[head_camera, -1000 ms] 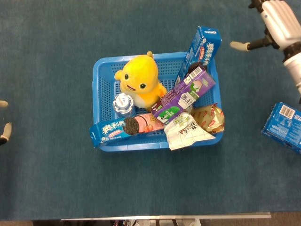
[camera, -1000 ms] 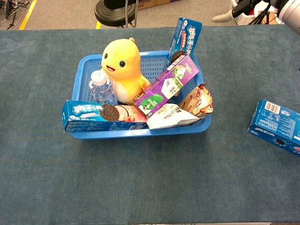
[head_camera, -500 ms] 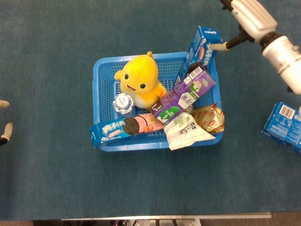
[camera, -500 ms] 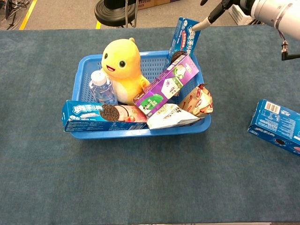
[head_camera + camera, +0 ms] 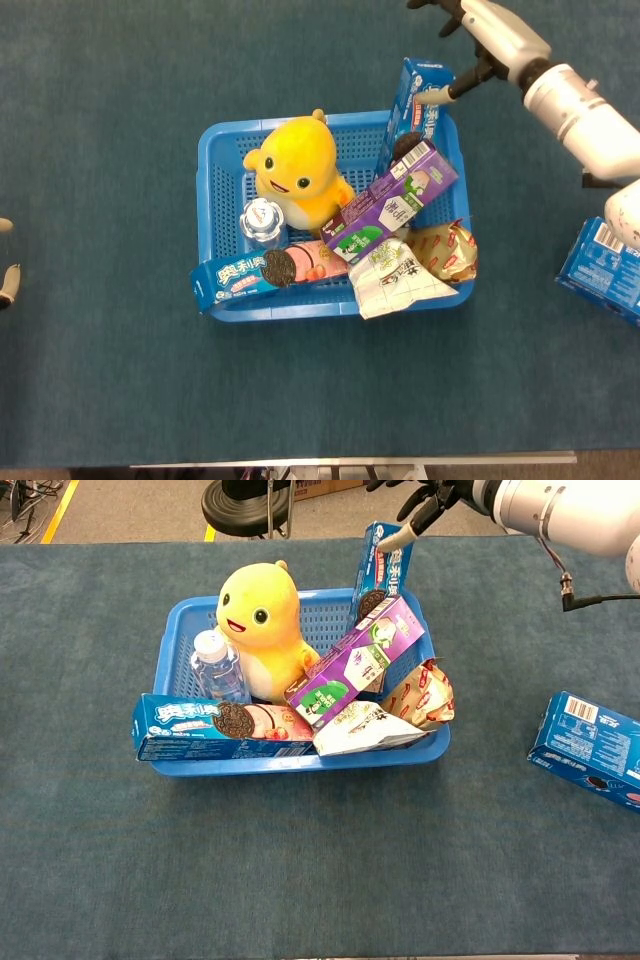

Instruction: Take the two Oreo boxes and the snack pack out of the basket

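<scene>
While reaching: right hand (image 5: 462, 40) over from the far right, now at the basket's back corner.
Contact: one fingertip (image 5: 428, 95) on top of upright Oreo box (image 5: 413, 112), tipped steeper than a second ago.
Grip: fingers apart, holding nothing.
Second Oreo box (image 5: 268, 273): across basket (image 5: 222, 150) front rim.
Snack pack (image 5: 393, 279): front right corner.
Left hand (image 5: 8, 282): at the frame edge, state unclear.
Meaning: first grasp imminent, probably.
</scene>
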You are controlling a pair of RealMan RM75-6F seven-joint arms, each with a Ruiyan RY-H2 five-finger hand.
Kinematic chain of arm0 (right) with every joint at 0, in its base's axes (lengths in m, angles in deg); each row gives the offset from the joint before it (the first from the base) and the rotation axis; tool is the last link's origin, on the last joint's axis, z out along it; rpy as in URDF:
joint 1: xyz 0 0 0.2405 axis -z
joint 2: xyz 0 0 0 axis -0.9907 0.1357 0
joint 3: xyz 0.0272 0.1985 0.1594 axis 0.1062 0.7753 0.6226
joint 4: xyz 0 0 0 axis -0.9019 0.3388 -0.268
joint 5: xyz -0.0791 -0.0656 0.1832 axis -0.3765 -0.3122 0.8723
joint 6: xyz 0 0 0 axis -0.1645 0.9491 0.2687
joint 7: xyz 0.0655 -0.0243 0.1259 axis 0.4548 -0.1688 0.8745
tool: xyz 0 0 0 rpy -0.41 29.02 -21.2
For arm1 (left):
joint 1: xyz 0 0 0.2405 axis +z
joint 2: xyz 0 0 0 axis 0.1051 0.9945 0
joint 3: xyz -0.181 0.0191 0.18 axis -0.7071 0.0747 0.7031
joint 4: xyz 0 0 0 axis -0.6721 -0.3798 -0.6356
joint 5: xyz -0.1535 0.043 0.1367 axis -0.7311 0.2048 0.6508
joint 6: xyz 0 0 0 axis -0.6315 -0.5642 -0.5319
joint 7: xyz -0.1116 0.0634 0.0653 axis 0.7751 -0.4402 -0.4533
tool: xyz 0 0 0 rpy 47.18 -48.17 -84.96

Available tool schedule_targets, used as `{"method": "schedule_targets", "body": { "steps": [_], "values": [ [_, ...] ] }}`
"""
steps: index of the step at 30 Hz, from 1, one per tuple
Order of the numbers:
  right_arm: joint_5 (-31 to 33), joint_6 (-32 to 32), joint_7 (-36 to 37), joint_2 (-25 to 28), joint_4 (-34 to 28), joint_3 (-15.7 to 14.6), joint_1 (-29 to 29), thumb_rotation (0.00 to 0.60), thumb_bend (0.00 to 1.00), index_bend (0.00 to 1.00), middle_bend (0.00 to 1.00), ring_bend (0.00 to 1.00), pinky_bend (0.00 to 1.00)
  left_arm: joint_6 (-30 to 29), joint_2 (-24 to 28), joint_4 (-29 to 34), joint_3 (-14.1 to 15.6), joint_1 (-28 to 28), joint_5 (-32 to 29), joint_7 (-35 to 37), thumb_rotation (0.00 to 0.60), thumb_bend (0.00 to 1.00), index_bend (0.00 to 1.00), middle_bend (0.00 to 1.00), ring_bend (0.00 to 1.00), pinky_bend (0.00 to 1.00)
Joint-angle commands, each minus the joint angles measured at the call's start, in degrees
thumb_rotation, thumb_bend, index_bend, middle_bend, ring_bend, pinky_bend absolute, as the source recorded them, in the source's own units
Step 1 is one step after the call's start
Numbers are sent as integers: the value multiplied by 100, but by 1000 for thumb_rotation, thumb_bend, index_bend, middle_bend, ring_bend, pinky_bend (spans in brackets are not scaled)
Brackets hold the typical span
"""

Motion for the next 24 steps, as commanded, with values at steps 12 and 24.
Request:
{"method": "schedule_targets", "body": {
  "steps": [12, 24],
  "values": [
    [-709, -834, 2451, 379, -102, 94, -79, 600, 0, 67, 189, 73, 270, 14, -40, -6, -9, -35, 49, -40, 600, 343, 317, 192, 109, 358],
    [-1713, -796, 3481, 652, -15, -780, -388, 600, 0, 179, 253, 115, 270, 24, -69, -27, -4, -20, 28, -40, 600, 344, 317, 192, 109, 358]
  ]
}}
